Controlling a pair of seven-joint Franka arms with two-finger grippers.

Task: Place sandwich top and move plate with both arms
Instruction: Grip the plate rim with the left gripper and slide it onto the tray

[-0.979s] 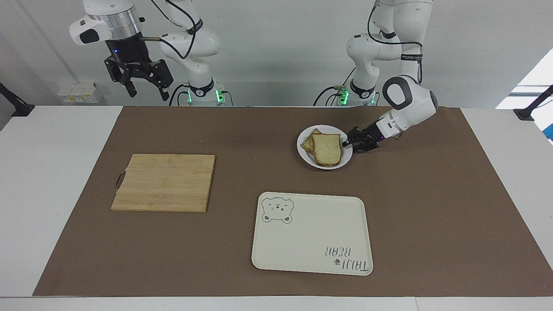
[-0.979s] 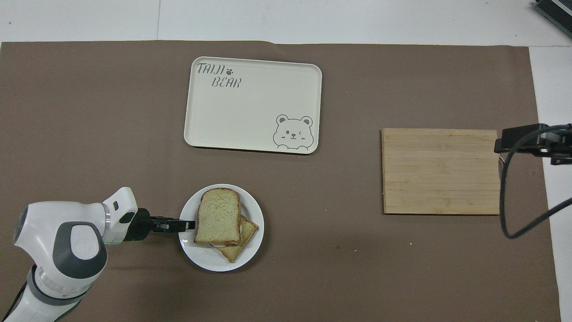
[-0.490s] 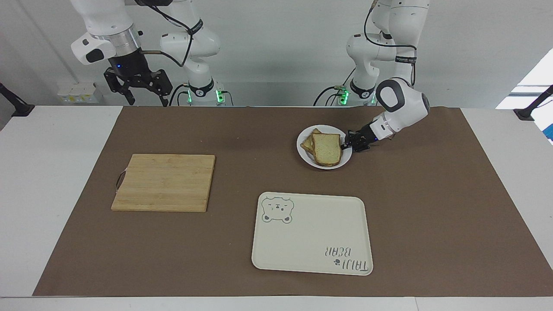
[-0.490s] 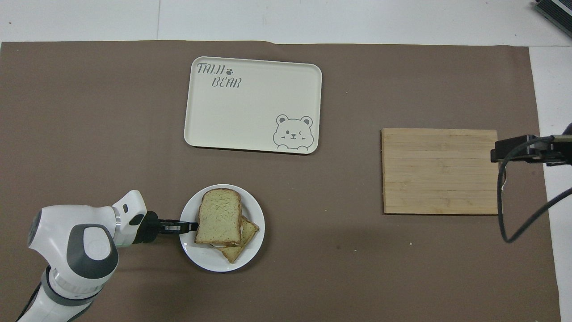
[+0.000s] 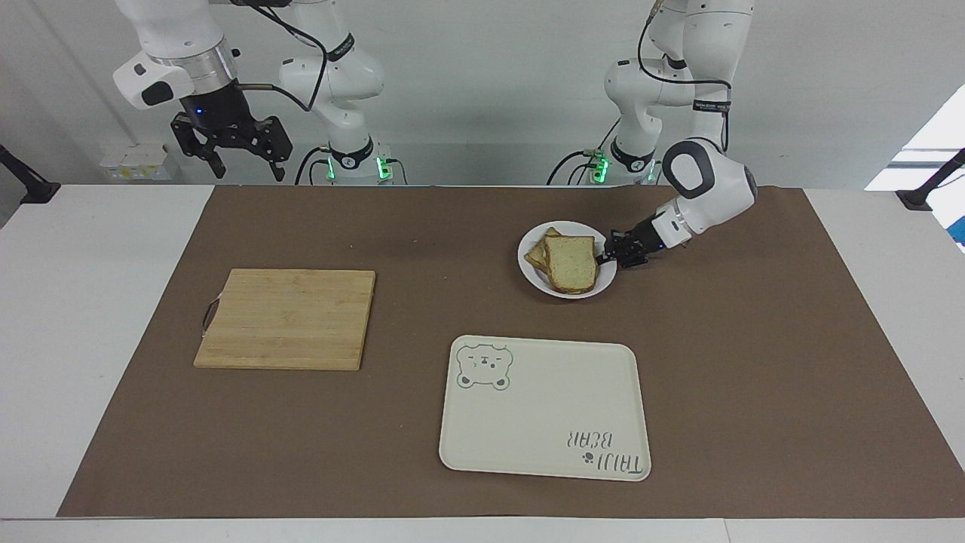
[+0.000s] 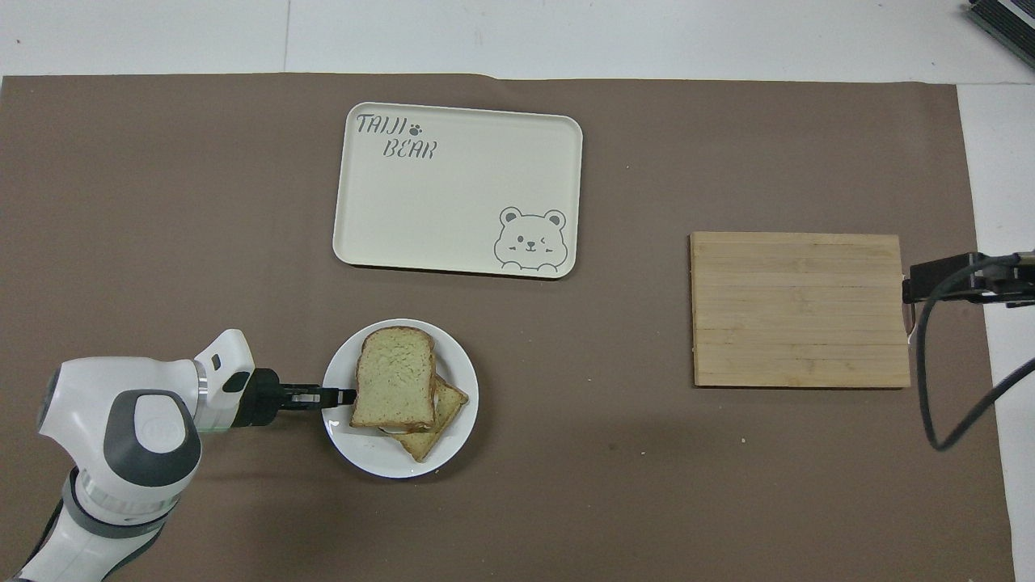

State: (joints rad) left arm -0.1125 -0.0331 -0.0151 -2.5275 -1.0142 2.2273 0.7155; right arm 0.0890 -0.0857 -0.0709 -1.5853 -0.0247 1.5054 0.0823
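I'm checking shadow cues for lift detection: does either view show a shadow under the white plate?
Overhead view: a dark shadow edges the plate on the side nearer the robots, away from where the left gripper pinches its rim. Facing view: only a thin dark line under the plate; the tray shows no glare.

You see a white plate [image 5: 531, 265] holding pale speckled bread [image 5: 571, 262] with a brown crust. The cream tray [image 5: 543, 411] bears a grey bear outline and grey lettering. The cutting board [image 5: 286, 318] shows light wooden strips on a brown mat [image 5: 754, 362].
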